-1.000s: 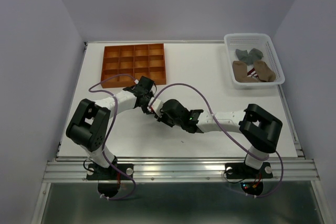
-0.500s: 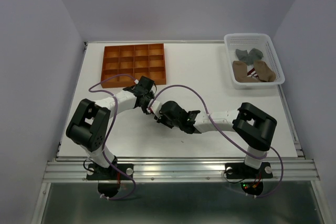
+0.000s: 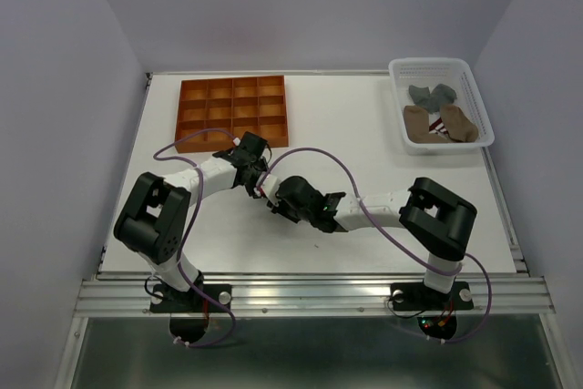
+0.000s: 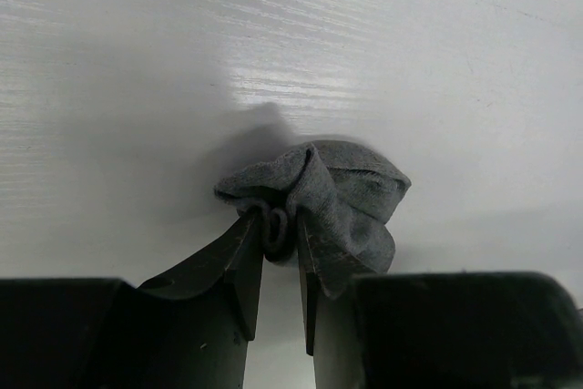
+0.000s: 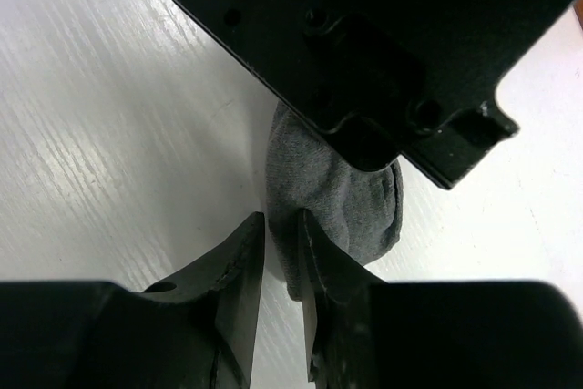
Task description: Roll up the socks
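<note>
The grey sock [image 4: 351,198] sits on the bare table [image 3: 364,161] about mid-table, just near of the orange tray [image 3: 187,145]. It is well apart from the basket [image 3: 433,65] at the far right, where the other socks [image 3: 442,120] lie. Both arms crowd over it, so from above it is hidden.

The left gripper [image 4: 280,227] is closed on a small fold at the sock's near edge, with only a thin loop of cloth caught between the tips. The right gripper [image 5: 281,218] has its jaws drawn narrow against the sock's edge. I cannot tell whether it bites cloth or just rests beside it.

The worry, to my eye, is that thin pinch. A pull could slip the fold free and let the bundle slacken open. The two heads are also almost touching, so a small sideways move might knock one against the other or drag the sock askew.

The sock is a crumpled lump rather than a neat tube. Its longer run seems to lead from the right fingers toward the left gripper. Toe and cuff cannot be told apart.
</note>
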Controlling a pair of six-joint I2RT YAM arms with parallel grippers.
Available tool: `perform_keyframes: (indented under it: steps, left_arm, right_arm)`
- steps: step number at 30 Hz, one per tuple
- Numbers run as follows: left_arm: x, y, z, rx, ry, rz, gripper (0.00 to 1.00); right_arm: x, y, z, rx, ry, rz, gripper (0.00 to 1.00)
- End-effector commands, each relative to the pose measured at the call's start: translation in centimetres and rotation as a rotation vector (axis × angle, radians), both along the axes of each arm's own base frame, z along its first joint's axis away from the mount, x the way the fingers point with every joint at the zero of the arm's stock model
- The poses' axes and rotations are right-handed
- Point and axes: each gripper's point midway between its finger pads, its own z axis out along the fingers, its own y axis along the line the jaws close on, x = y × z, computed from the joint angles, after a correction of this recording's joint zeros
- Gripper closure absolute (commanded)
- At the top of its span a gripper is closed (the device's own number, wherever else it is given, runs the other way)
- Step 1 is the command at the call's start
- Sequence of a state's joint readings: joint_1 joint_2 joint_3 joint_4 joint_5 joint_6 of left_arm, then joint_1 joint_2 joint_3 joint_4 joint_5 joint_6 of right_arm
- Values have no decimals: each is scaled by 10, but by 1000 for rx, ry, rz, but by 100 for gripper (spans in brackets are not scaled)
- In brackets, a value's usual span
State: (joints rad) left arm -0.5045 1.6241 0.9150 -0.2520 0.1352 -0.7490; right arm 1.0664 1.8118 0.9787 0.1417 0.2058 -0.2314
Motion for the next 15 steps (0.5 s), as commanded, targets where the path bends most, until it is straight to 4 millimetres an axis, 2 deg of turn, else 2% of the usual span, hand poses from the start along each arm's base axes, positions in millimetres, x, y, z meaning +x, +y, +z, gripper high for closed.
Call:
perform_keyframes:
  steps: [1,3,10,15]
  left_arm:
    - [5,-4,23,-34,-47,-6,67]
    - [6,-5,27,-40,-58,-6,67]
    - [6,1,33,-43,-79,13,64]
    - [8,2,36,-53,-91,18,64]
  right_arm:
    - [9,5,1,42,-3,-18,76]
    - [11,4,-1,60,23,-22,80]
    - [15,2,-6,68,49,-34,80]
    - [19,6,3,131,96,-41,92]
